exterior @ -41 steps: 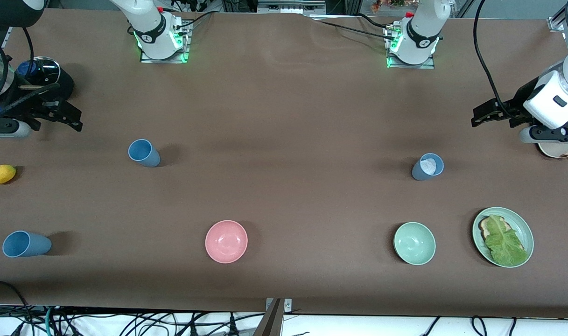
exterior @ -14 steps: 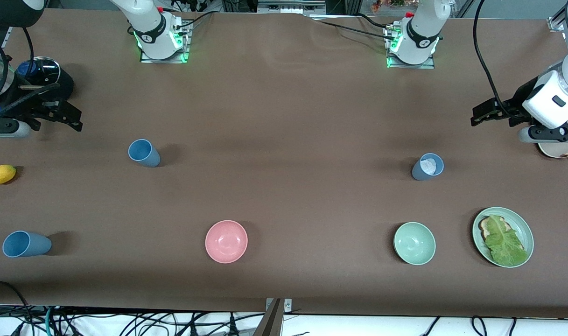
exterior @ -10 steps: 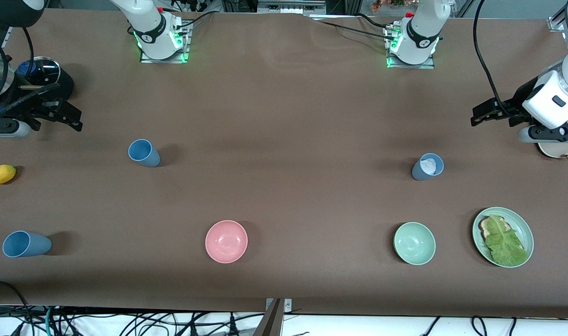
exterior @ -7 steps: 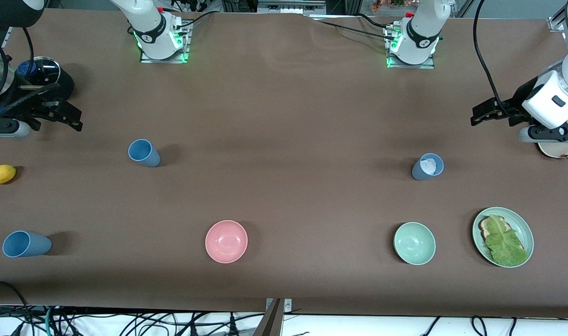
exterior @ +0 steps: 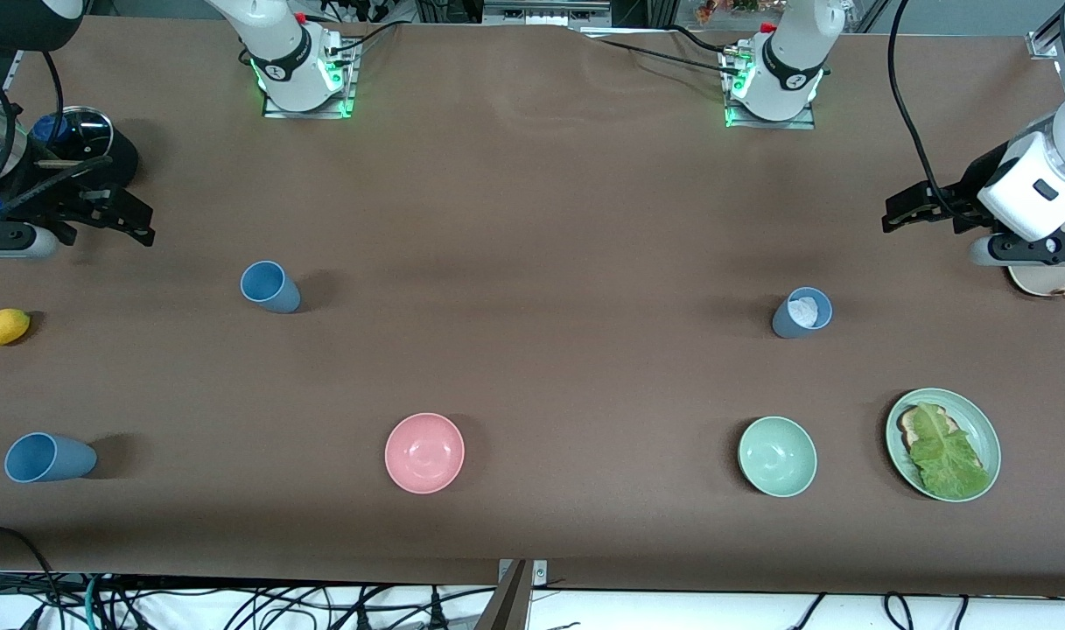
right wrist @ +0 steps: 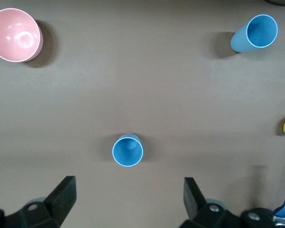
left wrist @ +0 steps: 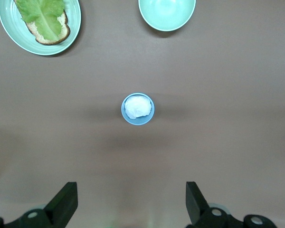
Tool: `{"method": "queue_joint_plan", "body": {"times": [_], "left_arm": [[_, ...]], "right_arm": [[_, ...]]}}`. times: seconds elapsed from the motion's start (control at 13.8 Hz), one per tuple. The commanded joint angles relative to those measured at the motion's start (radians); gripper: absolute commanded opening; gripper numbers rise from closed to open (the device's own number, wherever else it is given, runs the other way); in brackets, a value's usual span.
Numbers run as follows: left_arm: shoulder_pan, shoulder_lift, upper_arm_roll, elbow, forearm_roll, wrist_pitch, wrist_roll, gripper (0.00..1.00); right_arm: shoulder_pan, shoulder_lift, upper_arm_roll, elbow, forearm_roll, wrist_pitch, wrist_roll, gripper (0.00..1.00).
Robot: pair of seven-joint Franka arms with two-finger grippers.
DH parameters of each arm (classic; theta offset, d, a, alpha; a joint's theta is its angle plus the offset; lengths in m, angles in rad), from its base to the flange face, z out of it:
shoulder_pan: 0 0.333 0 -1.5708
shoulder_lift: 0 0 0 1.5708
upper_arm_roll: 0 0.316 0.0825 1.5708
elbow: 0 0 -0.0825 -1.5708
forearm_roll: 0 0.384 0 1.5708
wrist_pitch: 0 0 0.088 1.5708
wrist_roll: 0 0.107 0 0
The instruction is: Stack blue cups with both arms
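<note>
A sky-blue cup (exterior: 269, 287) stands upright toward the right arm's end of the table; it also shows in the right wrist view (right wrist: 128, 150). A second blue cup (exterior: 46, 458) stands nearer the front camera, by the table's end (right wrist: 255, 33). A duller grey-blue cup (exterior: 802, 312) with a white lump inside stands toward the left arm's end (left wrist: 137, 109). My right gripper (exterior: 147, 223) (right wrist: 128, 199) is open and empty, high over the table. My left gripper (exterior: 887, 219) (left wrist: 131, 202) is open and empty, high over its end.
A pink bowl (exterior: 424, 452) and a green bowl (exterior: 777, 456) sit near the front edge. A green plate (exterior: 978, 420) holds bread and lettuce. A yellow lemon (exterior: 3, 326) lies at the right arm's end. A black round device (exterior: 90, 140) stands beside the right gripper.
The left arm's hand has shifted very slightly. The cups, the bowls and the right arm have not moved.
</note>
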Motion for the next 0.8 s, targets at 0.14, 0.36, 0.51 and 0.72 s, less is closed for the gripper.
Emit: {"method": "queue_joint_plan", "body": {"times": [0.14,0.36,0.51,0.72], "left_arm": [[0.010,-0.009,-0.003,-0.007,-0.009,-0.014,0.011,1.00],[0.004,-0.009,-0.004,-0.007,-0.008,-0.012,0.009,1.00],[0.005,-0.007,-0.003,-0.005,-0.005,-0.012,0.014,1.00],[0.024,0.046,0.007,-0.003,-0.006,-0.004,0.079,1.00]], "right_arm": [[-0.014,0.002,0.014,0.011,0.001,-0.010,0.011,1.00],[-0.015,0.002,0.014,0.011,0.003,-0.011,0.011,1.00],[-0.014,0.002,0.014,0.011,0.001,-0.015,0.012,1.00],[-0.015,0.004,0.014,0.011,0.001,-0.019,-0.002,1.00]]}}
